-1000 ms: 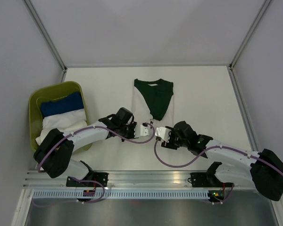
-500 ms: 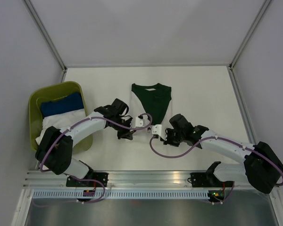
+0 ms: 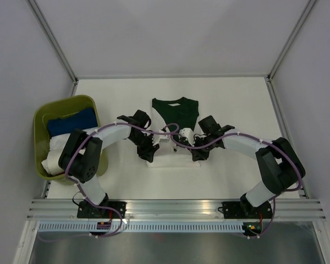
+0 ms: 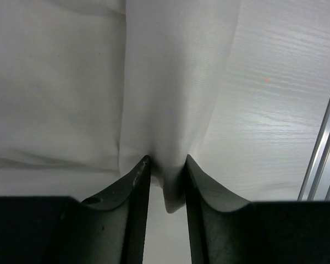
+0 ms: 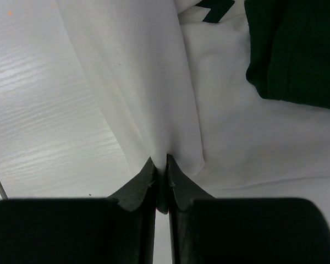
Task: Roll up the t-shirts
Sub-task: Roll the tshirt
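The white t-shirt (image 3: 173,160) lies flat mid-table, and its far half is dark green. My left gripper (image 3: 150,152) is at the white shirt's near left edge. In the left wrist view its jaws (image 4: 166,165) stand a little apart, open, with a fold of white cloth (image 4: 176,82) loose between them. My right gripper (image 3: 199,154) is at the near right edge. Its jaws (image 5: 161,165) are shut tight on a pinch of white cloth (image 5: 137,82). The green part (image 5: 297,49) shows just beyond, beside a bit of black print (image 5: 214,8).
An olive bin (image 3: 41,118) at the left holds folded blue cloth (image 3: 71,122) and white cloth (image 3: 60,146). Bare white tabletop (image 4: 275,110) borders the shirt. A metal rail (image 4: 324,154) runs along the table's near edge. Grey walls close in the sides and back.
Both grippers barely moved at the white shirt's near edge. The right jaws shut on the cloth; the left jaws eased apart.
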### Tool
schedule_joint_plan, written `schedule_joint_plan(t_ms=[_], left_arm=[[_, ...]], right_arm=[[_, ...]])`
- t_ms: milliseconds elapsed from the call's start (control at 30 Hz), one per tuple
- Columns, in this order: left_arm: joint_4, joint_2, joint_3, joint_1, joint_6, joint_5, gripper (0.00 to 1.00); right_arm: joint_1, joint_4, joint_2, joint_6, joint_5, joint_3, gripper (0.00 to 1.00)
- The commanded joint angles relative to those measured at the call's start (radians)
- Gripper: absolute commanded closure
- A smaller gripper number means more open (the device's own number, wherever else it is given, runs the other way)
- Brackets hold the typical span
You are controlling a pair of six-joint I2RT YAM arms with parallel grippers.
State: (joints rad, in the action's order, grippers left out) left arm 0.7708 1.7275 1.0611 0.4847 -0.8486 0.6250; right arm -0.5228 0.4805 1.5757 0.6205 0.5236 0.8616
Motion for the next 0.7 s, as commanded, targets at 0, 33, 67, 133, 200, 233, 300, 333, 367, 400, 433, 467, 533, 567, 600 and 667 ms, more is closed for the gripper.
schedule_joint_plan(t_ms=[0,33,67,133,200,233,300,333,367,400,433,467,533,567,600,667], left_arm=[[-0.073,0.006,0.037,-0.006,0.063,-0.091,0.64],[-0.076,0.004,0.042,-0.008,0.071,-0.087,0.64],[-0.079,0.006,0.043,-0.008,0.086,-0.082,0.64],[-0.091,0.003,0.046,-0.008,0.105,-0.073,0.69],[-0.105,0.001,0.048,-0.008,0.144,-0.073,0.77],[-0.111,0.001,0.050,-0.008,0.154,-0.068,0.79],[-0.116,0.006,0.054,-0.008,0.177,-0.064,0.84],[-0.117,0.009,0.059,-0.008,0.184,-0.054,0.85],[-0.117,0.012,0.063,-0.008,0.200,-0.051,0.88],[-0.117,0.014,0.072,-0.008,0.206,-0.044,0.90],[-0.117,0.018,0.077,-0.008,0.212,-0.028,0.92],[-0.116,0.020,0.082,-0.008,0.215,-0.022,0.92],[-0.116,0.027,0.094,-0.008,0.218,-0.008,0.94],[-0.116,0.029,0.099,-0.008,0.218,-0.007,0.95],[-0.116,0.033,0.109,-0.008,0.221,-0.011,0.95],[-0.114,0.044,0.120,-0.008,0.229,-0.024,0.95]], right_arm=[[0.033,0.009,0.026,-0.025,0.001,0.043,0.82],[0.047,-0.003,0.024,-0.034,0.001,0.040,0.80],[0.053,-0.009,0.021,-0.044,0.003,0.037,0.79],[0.070,-0.020,0.014,-0.070,-0.002,0.031,0.78],[0.082,-0.026,0.006,-0.093,-0.010,0.019,0.77],[0.099,-0.045,-0.012,-0.138,-0.014,0.013,0.71],[0.124,-0.078,-0.067,-0.195,-0.031,-0.016,0.67],[0.142,-0.110,-0.098,-0.212,-0.040,-0.027,0.65],[0.142,-0.127,-0.138,-0.206,-0.066,-0.045,0.63],[0.142,-0.150,-0.182,-0.196,-0.085,-0.093,0.61],[0.129,-0.207,-0.283,-0.176,-0.112,-0.122,0.58],[0.112,-0.242,-0.339,-0.112,-0.153,-0.157,0.58],[0.010,-0.359,-0.498,-0.036,-0.354,-0.289,0.48],[-0.038,-0.384,-0.543,0.046,-0.410,-0.332,0.45],[-0.080,-0.394,-0.607,0.085,-0.454,-0.396,0.44],[-0.187,-0.395,-0.635,0.119,-0.484,-0.439,0.42]])
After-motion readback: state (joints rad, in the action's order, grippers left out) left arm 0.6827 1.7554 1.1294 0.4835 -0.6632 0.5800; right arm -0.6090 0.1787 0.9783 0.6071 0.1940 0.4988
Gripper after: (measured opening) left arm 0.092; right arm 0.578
